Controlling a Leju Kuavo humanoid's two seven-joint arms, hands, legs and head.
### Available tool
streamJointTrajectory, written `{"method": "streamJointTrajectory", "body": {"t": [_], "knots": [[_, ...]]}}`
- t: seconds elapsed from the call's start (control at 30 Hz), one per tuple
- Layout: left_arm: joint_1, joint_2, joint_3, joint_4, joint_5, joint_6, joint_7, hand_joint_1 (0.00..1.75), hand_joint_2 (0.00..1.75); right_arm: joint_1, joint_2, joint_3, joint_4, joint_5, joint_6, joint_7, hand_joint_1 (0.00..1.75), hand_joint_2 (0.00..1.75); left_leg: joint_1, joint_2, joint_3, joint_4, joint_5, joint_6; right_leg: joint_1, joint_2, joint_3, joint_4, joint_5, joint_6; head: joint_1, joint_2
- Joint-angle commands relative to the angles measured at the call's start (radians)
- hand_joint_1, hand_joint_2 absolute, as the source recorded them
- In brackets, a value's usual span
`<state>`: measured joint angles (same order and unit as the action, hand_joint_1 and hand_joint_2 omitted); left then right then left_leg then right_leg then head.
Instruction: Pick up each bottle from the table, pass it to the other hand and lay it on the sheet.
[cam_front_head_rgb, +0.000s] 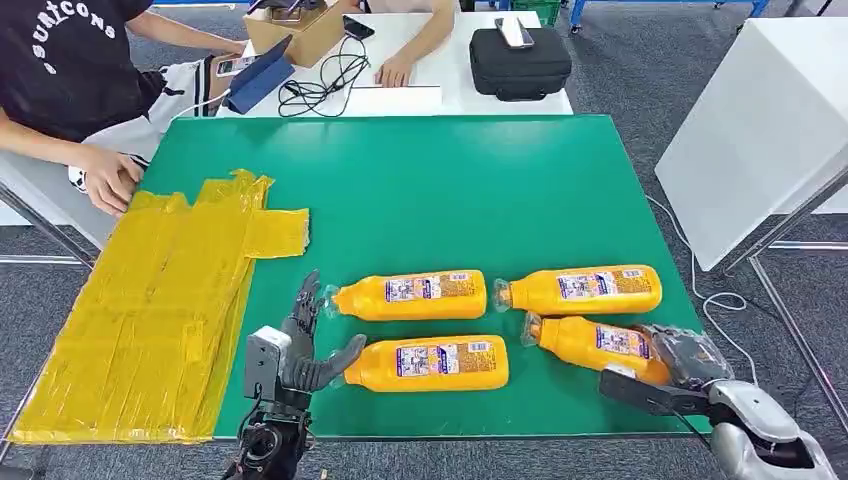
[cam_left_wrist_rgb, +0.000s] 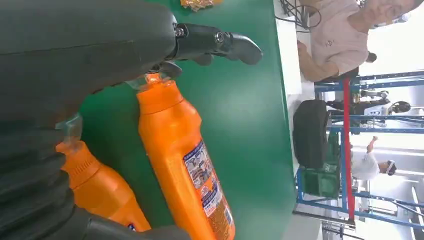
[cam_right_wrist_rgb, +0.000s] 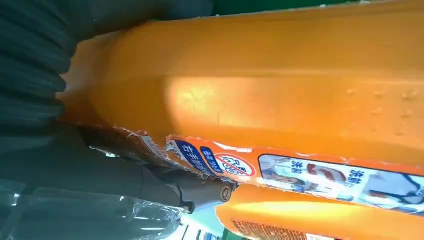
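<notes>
Right hand (cam_front_head_rgb: 672, 362) is down at the near right corner of the green worktop (cam_front_head_rgb: 480, 190), wrapped around the base end of the near-right bottle (cam_front_head_rgb: 590, 341). The right wrist view backs that up: orange plastic and label pressed close against the dark fingers (cam_right_wrist_rgb: 200, 192), so I call that a grip. The bottle looks to be lying on the surface, not yet lifted, though I cannot be sure it has no daylight under it.

Over to the left hand (cam_front_head_rgb: 300, 352): it holds nothing, fingers spread and pointing up, standing just beside the cap ends of the two left bottles. In the left wrist view a dark fingertip (cam_left_wrist_rgb: 240, 45) reaches out past the cap of the far-left bottle (cam_left_wrist_rgb: 182, 165), and nothing sits between the fingers and thumb.

Now the count. Four orange bottles lie on their sides on the worktop: far-left bottle (cam_front_head_rgb: 410, 295), near-left bottle (cam_front_head_rgb: 430, 363), far-right bottle (cam_front_head_rgb: 582, 289), and the one under the right hand. The yellow sheet (cam_front_head_rgb: 150, 320) on the left has no bottle on it at all. A person's hand (cam_front_head_rgb: 108, 180) rests on its far corner.

So my read is that the job is at the very start: first pick under way, no handover made, nothing laid down. All four bottles are left to lift, pass across and set on the sheet.
</notes>
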<state>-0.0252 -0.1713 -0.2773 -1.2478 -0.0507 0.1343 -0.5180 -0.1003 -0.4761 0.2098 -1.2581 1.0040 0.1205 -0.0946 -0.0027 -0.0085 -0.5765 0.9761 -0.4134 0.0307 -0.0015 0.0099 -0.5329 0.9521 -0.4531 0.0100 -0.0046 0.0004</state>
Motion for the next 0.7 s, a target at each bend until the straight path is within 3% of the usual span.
{"method": "streamJointTrajectory", "body": {"t": [0.03, 0.1, 0.2, 0.37, 0.5, 0.7], "knots": [[-0.021, 0.021, -0.025, 0.051, 0.001, -0.003, -0.005, 0.00, 1.75, 0.050, 0.048, -0.038, -0.018, -0.030, -0.033, -0.051, 1.75, 1.75, 0.003, -0.001, 0.005, -0.001, -0.002, -0.002, 0.002, -0.003, 0.007, -0.004, -0.001, 0.001, 0.000, 0.000], [-0.019, 0.014, -0.021, 0.053, 0.001, -0.008, -0.005, 0.00, 1.75, 0.101, 0.074, -0.071, -0.084, -0.131, -0.025, -0.119, 1.75, 1.75, 0.002, 0.000, 0.004, -0.001, -0.001, -0.002, 0.002, -0.002, 0.005, -0.003, -0.001, 0.000, 0.000, 0.000], [-0.008, 0.004, -0.017, 0.045, -0.005, -0.012, -0.008, 0.00, 1.75, 0.152, 0.098, -0.082, -0.151, -0.157, -0.040, -0.127, 1.75, 1.75, 0.002, -0.002, 0.003, -0.001, -0.001, -0.002, 0.002, -0.003, 0.005, -0.003, -0.001, 0.000, 0.000, 0.000], [0.038, 0.009, -0.011, 0.012, -0.024, 0.020, -0.015, 0.00, 1.75, 0.190, 0.219, -0.105, -0.268, -0.290, -0.083, -0.224, 1.75, 1.75, 0.002, 0.000, 0.003, -0.001, -0.002, -0.002, 0.002, 0.000, 0.003, -0.002, -0.001, 0.000, 0.001, 0.000], [0.066, 0.012, -0.006, -0.022, -0.027, 0.031, -0.007, 0.00, 1.75, 0.200, 0.264, -0.117, -0.307, -0.277, -0.119, -0.182, 1.75, 1.75, 0.002, 0.004, 0.001, -0.001, -0.002, -0.002, 0.002, 0.003, 0.001, -0.001, -0.001, 0.000, 0.000, 0.000], [0.069, 0.013, -0.005, -0.026, -0.028, 0.032, -0.006, 0.00, 1.75, 0.215, 0.264, -0.123, -0.320, -0.276, -0.122, -0.181, 1.75, 1.75, 0.001, 0.000, -0.002, -0.001, -0.001, -0.001, 0.001, 0.000, -0.001, -0.001, -0.001, 0.000, 0.000, 0.000]]}}
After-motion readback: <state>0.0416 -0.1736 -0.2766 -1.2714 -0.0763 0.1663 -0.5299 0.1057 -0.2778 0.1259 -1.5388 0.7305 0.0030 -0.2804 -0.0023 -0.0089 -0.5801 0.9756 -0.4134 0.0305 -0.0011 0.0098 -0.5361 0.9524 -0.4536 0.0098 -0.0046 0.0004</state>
